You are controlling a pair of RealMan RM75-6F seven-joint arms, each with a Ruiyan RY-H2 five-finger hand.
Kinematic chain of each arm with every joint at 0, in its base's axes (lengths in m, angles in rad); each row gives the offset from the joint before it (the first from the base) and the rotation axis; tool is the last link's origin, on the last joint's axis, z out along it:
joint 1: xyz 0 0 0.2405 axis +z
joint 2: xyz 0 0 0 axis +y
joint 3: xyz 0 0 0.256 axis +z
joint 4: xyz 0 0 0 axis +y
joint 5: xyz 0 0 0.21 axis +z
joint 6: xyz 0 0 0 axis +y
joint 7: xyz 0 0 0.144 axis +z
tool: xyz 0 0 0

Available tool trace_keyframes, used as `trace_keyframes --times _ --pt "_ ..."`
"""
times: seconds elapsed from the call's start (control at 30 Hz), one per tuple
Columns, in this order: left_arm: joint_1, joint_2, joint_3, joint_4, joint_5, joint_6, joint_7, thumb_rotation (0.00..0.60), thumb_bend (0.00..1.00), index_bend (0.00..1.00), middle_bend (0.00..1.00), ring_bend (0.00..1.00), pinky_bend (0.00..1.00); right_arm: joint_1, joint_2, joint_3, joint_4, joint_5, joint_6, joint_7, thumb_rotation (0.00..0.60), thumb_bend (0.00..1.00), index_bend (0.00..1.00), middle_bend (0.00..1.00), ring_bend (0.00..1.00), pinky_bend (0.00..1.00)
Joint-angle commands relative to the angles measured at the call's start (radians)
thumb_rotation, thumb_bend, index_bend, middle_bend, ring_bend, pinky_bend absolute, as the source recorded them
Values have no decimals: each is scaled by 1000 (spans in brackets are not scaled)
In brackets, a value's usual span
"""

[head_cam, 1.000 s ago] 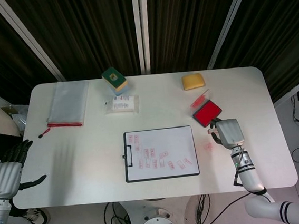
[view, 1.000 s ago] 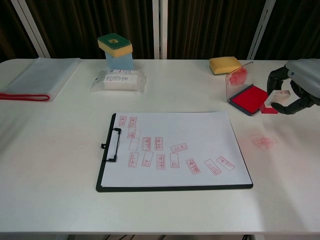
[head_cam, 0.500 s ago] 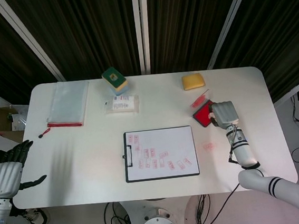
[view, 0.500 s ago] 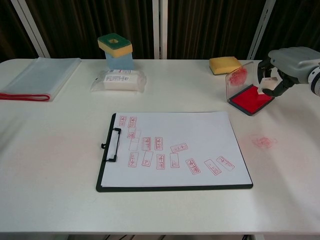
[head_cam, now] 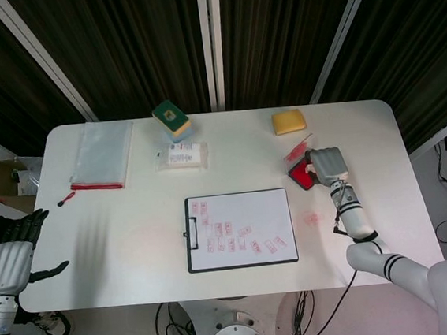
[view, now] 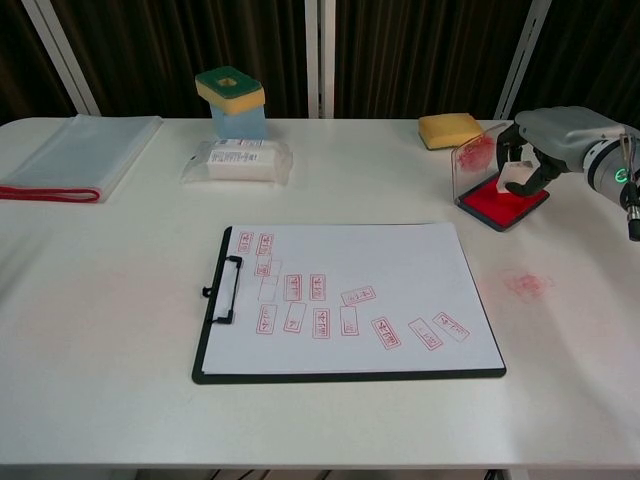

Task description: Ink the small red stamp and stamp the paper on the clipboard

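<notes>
My right hand holds the small stamp, a pale block with a red underside, and presses it down onto the red ink pad, whose clear lid stands open at the pad's left. The clipboard with its white paper, printed with several red stamp marks, lies at the table's middle, left of the pad. My left hand hangs open off the table's left edge, seen only in the head view.
A yellow sponge lies behind the pad. A green-and-yellow sponge on a blue block, a wrapped packet and a clear folder with red edge sit at the back left. A red ink smudge marks the table right of the clipboard.
My right hand carried the stamp from the air right of the ink pad leftward and back, then lowered it onto the red pad. The left hand stayed still.
</notes>
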Motion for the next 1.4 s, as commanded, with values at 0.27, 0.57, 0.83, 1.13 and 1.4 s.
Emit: trace_keyframes --times 0.27,0.57,0.83,1.13,1.4 --pt "-2 0 -2 0 -6 -7 2 432 90 45 57 99 180 18 -48 -17 98 -13 -27 66 600 357 663 560 807 926" --pt "-5 0 -3 -1 -6 -10 5 432 91 45 57 99 180 14 -68 -30 149 -32 -29 112 600 359 676 570 807 927" --pt "-6 6 -4 -13 -5 -7 12 430 90 45 57 99 180 13 -35 -16 94 -56 28 150 600 359 677 570 807 927" --pt "-8 11 -4 -29 2 -2 23 433 91 45 57 99 180 -35 129 -5 -208 -105 165 153 600 359 677 574 807 927" --pt "-11 6 -4 -34 6 -3 29 430 90 45 57 99 180 -79 235 -79 -473 -179 223 69 600 359 679 582 807 927"
